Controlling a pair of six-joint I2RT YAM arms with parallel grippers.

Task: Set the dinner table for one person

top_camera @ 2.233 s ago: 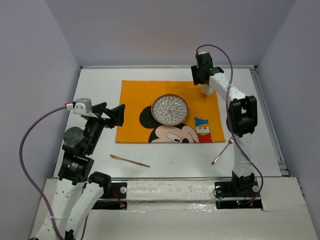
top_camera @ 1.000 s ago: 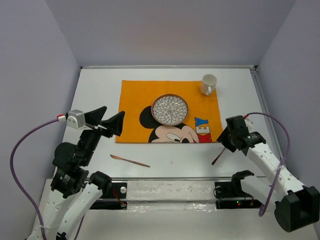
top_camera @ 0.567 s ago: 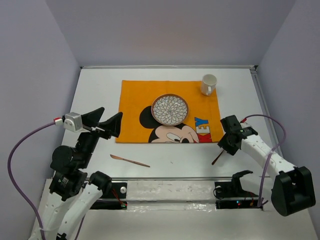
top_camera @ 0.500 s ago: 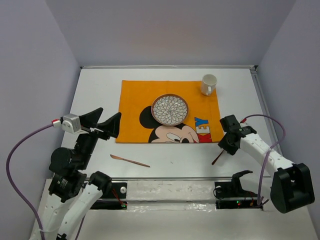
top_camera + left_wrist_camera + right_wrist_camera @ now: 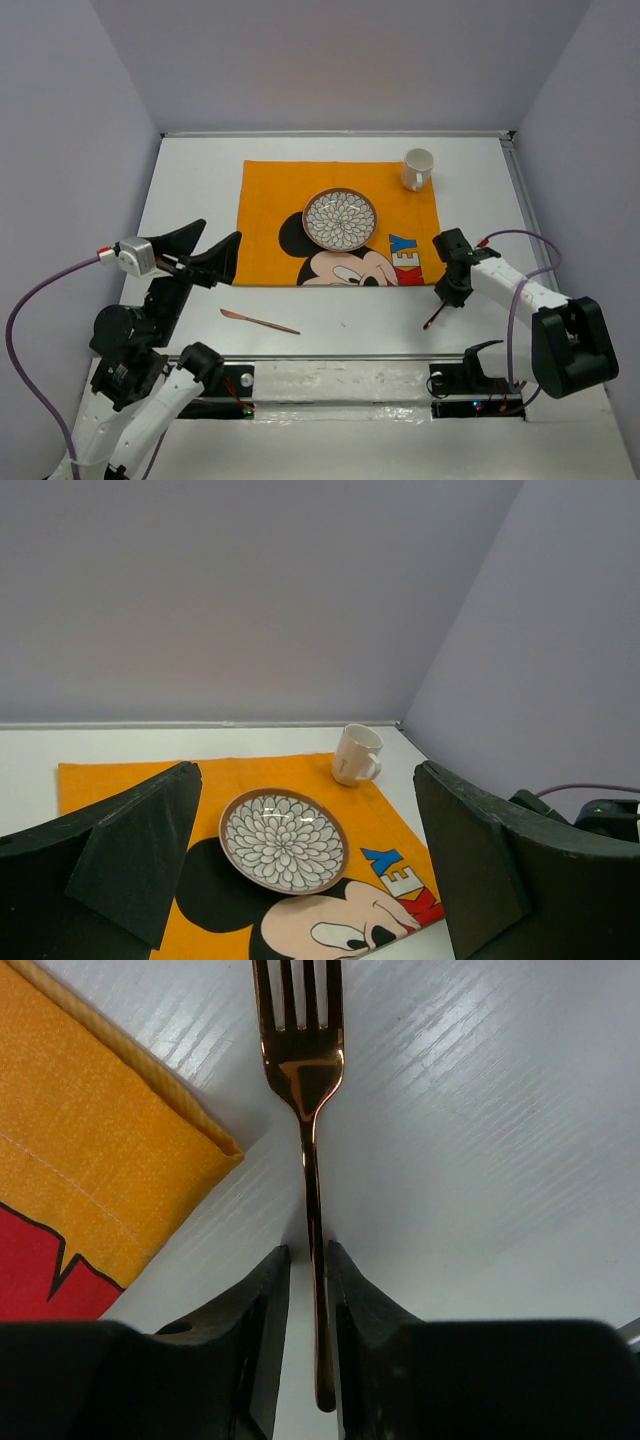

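At right centre of the overhead frame, right tool (image 5: 309, 1260) down on the white counter (image 5: 340, 315). Almost closed, straddling the copper fork's (image 5: 305, 1070) handle with a sliver of gap each side, not clamped. Tines toward the top of the wrist frame, handle just beside the orange mat's (image 5: 110, 1150) corner. Counter directly beneath, spreading far past mat, plate (image 5: 340, 220) and cup (image 5: 417, 168). At lower left, left tool (image 5: 222, 232) raised, spread wide, holding nothing. Two seconds back, right tool up at the cup; half a second back, already by the fork, since edged slightly leftward.
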